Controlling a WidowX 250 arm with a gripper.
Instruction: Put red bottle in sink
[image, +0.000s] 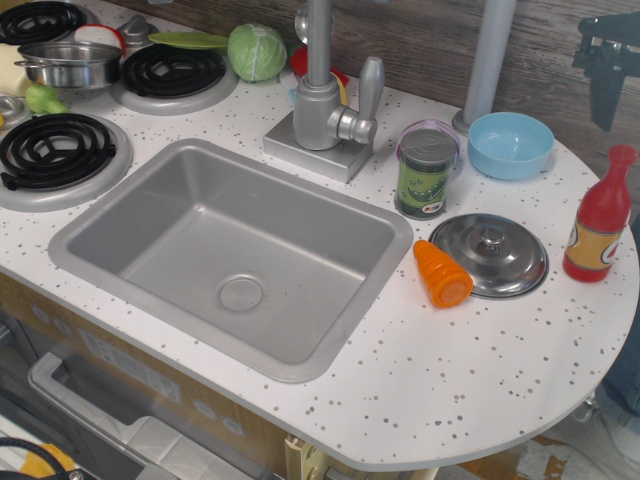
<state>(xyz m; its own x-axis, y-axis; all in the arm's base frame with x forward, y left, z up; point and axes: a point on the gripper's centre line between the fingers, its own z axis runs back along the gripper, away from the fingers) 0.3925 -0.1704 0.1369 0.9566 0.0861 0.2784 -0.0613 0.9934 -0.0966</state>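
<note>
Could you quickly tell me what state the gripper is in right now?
Gripper: holding nothing, above the red bottle; whether its jaws are open cannot be told.

I was working over a toy kitchen: a speckled countertop (450, 370) with a grey sink (235, 250), a faucet (322, 95), coil burners (55, 150) and plastic food.
</note>
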